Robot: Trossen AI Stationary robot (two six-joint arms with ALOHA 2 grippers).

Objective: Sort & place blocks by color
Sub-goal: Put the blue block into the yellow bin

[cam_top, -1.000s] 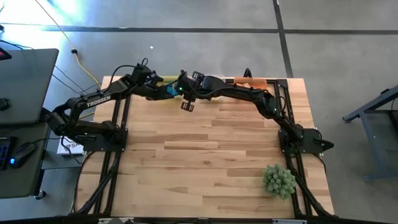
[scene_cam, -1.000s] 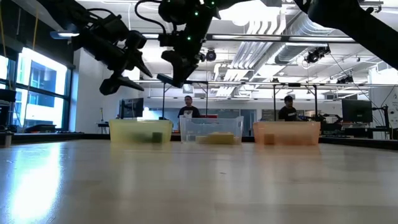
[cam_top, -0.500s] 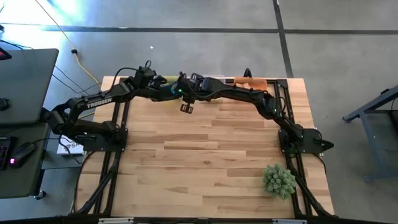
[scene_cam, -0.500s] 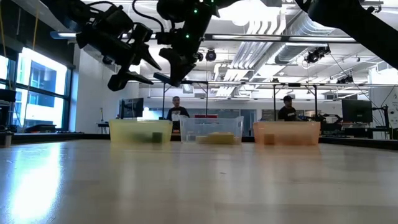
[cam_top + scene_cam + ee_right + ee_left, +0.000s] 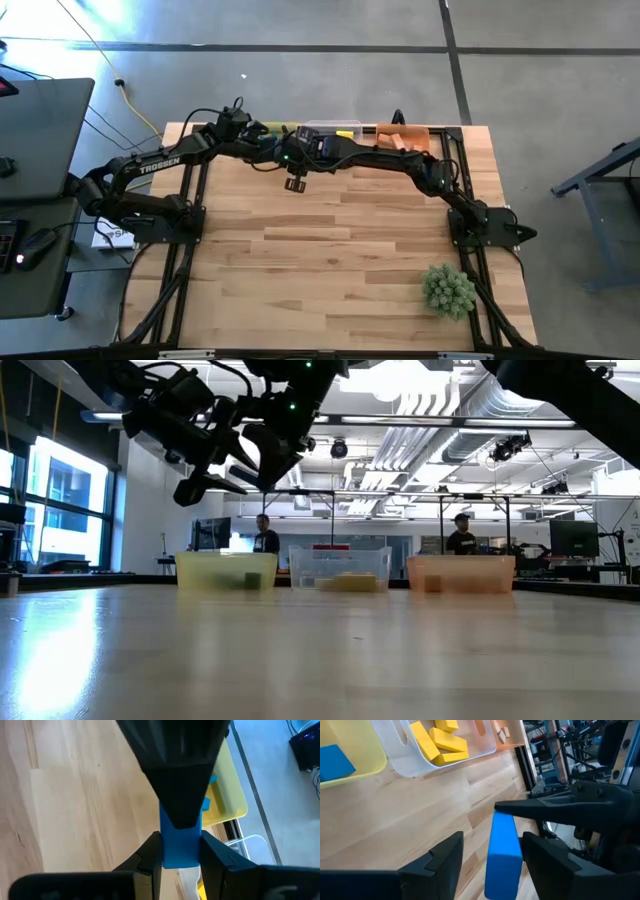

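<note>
While the blue bar (image 5: pixel 502 851) hangs in the air above the far edge of the table (image 5: pixel 330 250), both arms meet around it, which reads as a hand-over between them. The right gripper (image 5: pixel 180 840) pinches one end of the bar between its fingers. The left gripper (image 5: pixel 492 837) stands spread on either side of the other end, with a gap showing at each finger, so it does not yet carry the bar. The likely purpose is to pass the bar to the arm that sits nearer the yellow bin (image 5: pixel 370 767), where a blue block (image 5: pixel 335 762) already lies. Beside that bin, the clear bin (image 5: pixel 410 767) holds several yellow blocks (image 5: pixel 442 742), and the orange bin (image 5: pixel 507 742) stands last in the row. Its contents are barely visible. No loose blocks show on the open boards, so by this judgement the sorting is nearly finished.

Surface: a pale butcher-block top of jointed wooden strips, with a spiky green plant ball (image 5: pixel 448 290) near the right arm's base, well apart from the bins.

Room: a grey floor around the table, a dark desk (image 5: pixel 40 110) to the left, exposed ceiling ducts and bright windows. Two people (image 5: pixel 265 535) are far behind the bins.
</note>
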